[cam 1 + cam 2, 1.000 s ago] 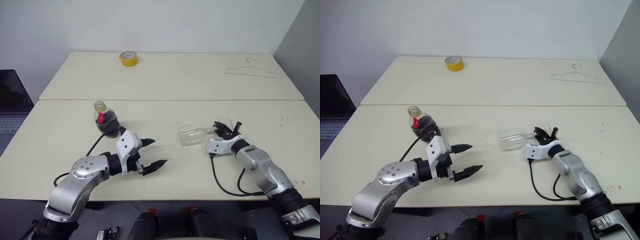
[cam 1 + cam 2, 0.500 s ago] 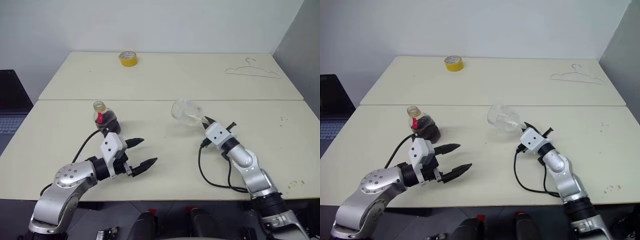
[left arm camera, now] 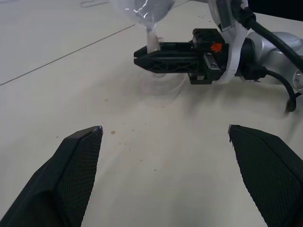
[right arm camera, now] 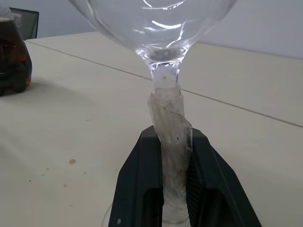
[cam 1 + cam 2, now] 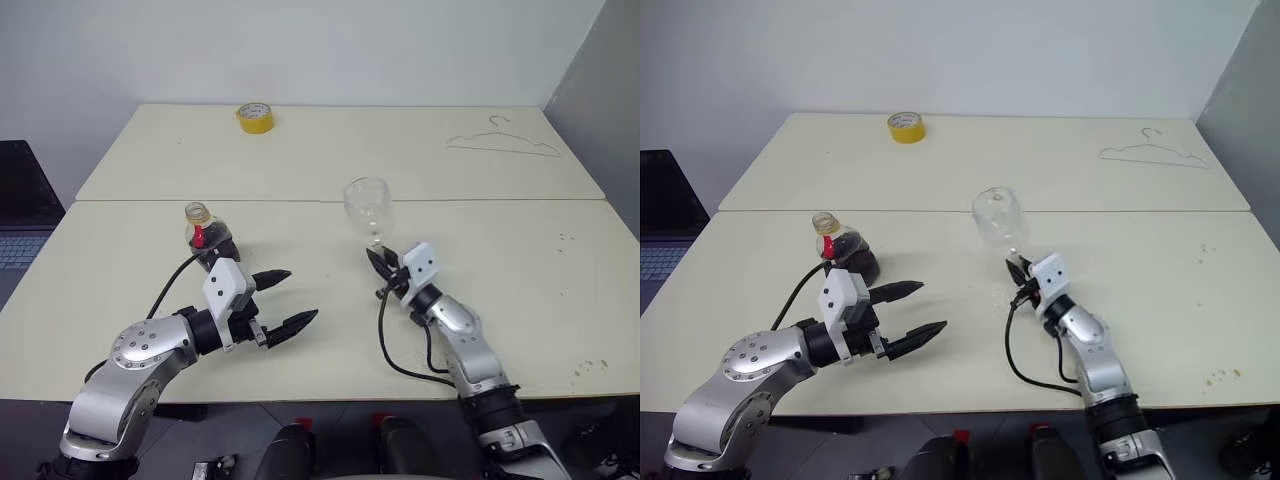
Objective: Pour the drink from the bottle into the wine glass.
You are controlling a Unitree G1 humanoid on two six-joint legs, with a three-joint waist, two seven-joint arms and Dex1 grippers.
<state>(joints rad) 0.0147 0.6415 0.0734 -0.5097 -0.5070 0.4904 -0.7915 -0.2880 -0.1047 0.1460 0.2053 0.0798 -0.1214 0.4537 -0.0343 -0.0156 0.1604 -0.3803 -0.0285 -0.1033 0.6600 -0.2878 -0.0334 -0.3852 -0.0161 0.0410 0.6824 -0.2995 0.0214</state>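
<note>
The wine glass stands upright near the middle of the near table, its bowl empty. My right gripper is shut on its taped stem, low down by the foot. The bottle stands at the left with dark drink in its round body, a red neck label and no cap on its mouth; it also shows as the bottle in the right wrist view. My left gripper hovers open just in front and to the right of the bottle, holding nothing, and points across toward the glass.
A yellow tape roll and a wire hanger lie on the far table. A laptop sits off the left edge. Black cables trail from both wrists. A seam divides the two tables.
My right gripper has swung to the left and rolled over, bringing the glass from lying on its side to standing upright. The left gripper has stayed open and almost still.
</note>
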